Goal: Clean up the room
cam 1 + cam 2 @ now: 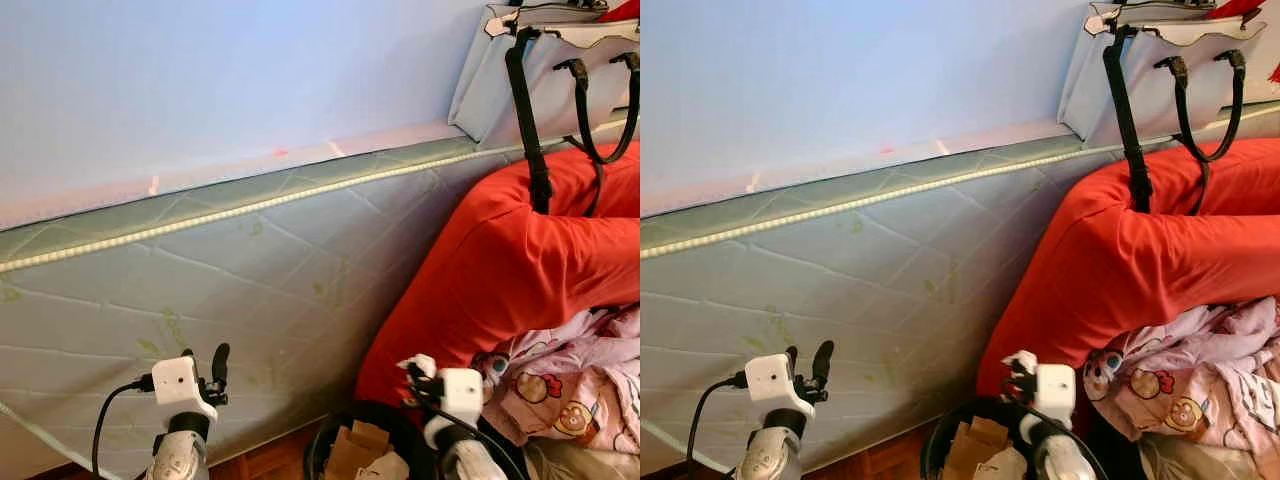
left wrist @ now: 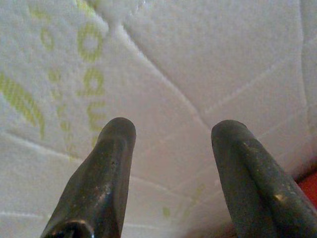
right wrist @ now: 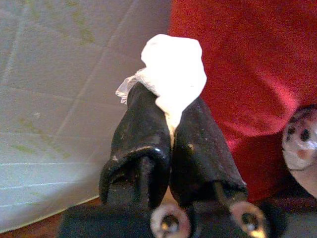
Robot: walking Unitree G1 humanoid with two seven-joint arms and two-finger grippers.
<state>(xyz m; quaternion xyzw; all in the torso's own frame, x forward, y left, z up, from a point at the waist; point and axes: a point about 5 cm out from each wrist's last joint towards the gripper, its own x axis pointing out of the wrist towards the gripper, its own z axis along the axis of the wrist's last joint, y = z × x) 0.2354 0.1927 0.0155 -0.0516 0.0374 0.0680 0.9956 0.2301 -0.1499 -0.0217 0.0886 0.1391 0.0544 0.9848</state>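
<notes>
My right gripper (image 3: 171,106) is shut on a crumpled white tissue (image 3: 173,72), which sticks out past the fingertips. In the eye views that gripper (image 1: 415,372) is held low, just above a black bin (image 1: 345,445) that holds brown cardboard scraps (image 1: 360,450). The tissue (image 1: 418,364) shows as a small white wad at its tip. My left gripper (image 1: 205,362) is raised in front of the mattress side (image 1: 250,290); its fingers (image 2: 106,173) stand apart with nothing between them, close to the quilted cover.
A quilted mattress with a blue sheet (image 1: 200,80) fills the left and middle. A red beanbag (image 1: 500,270) sits to the right, with a grey handbag (image 1: 545,70) behind it and patterned pink clothes (image 1: 570,390) in front. Wooden floor (image 1: 270,465) shows below.
</notes>
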